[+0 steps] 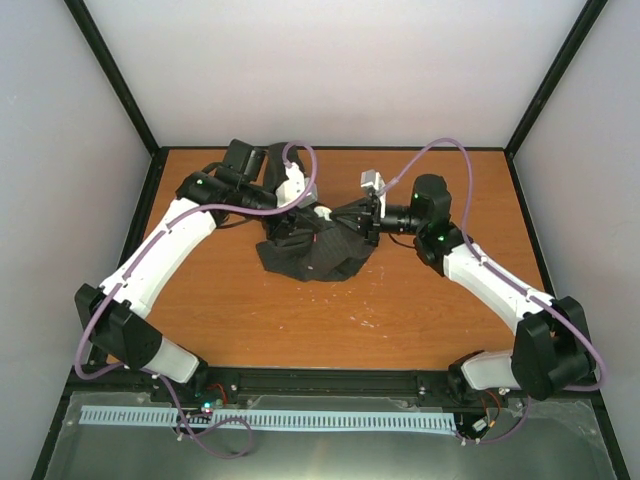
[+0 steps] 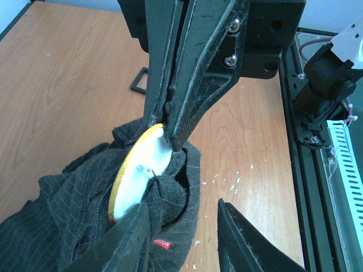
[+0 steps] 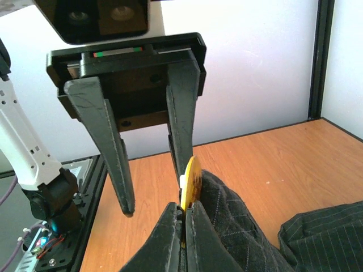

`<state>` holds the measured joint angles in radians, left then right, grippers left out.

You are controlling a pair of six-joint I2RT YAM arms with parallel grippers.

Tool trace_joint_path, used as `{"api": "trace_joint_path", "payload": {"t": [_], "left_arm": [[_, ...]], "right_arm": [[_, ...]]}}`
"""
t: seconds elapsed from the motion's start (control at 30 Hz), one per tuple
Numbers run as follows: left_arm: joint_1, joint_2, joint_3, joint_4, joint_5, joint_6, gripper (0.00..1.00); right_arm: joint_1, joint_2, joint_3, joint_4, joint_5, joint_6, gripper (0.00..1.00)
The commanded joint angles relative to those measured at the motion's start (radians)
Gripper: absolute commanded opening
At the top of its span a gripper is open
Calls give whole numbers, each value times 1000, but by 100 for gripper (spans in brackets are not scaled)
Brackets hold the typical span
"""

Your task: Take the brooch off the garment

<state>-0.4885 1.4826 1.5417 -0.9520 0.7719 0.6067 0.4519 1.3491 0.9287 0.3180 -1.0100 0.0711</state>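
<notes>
The brooch [image 2: 138, 177] is a small disc with a yellow face and a white back, pinned to the dark pinstriped garment [image 2: 68, 215]. My right gripper [image 3: 185, 207] is shut on the brooch's [image 3: 191, 173] edge and holds it on edge above the cloth [image 3: 238, 226]. My left gripper [image 2: 182, 207] is open. Its left finger lies against the garment just below the brooch and its right finger is over bare table. In the top view both grippers, left [image 1: 293, 222] and right [image 1: 352, 220], meet over the bunched garment [image 1: 315, 255] at the table's middle back.
A small black square frame [image 2: 139, 79] lies on the wooden table [image 1: 250, 310] beyond the garment. White crumbs dot the wood beside the cloth [image 2: 235, 175]. Black frame rails run along the table's near edge [image 1: 330, 380]; white walls enclose the other sides.
</notes>
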Motion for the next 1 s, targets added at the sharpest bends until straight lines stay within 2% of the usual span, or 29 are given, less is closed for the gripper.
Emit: {"api": "trace_joint_path", "payload": {"t": [0.0,0.2,0.33,0.37,0.47,0.6,0.77,0.97], "left_arm": [[-4,15,-8,50,29,-22,34],[9,20,24,37,26,-24,23],[16,5,41,33,36,-30,24],[18,2,43,33,36,-33,28],[31,-1,75,1,53,-22,51],[83,-17,95,-40,93,34,59],[106,7,105,-65,137,62,57],[103,52,132,-102,222,82,46]], "right_arm": [[-2,-50,-19,57,-46,28,2],[-2,-71,-13,-4,-35,-10,3],[-6,-69,-2,-7,-42,-4,3],[-6,-67,2,-3,-48,-1,3],[-7,-65,12,-16,-52,-7,3],[-7,-70,17,-31,-52,-15,3],[-8,-60,24,-22,-52,-1,3],[-7,-56,37,-24,-57,3,3]]}}
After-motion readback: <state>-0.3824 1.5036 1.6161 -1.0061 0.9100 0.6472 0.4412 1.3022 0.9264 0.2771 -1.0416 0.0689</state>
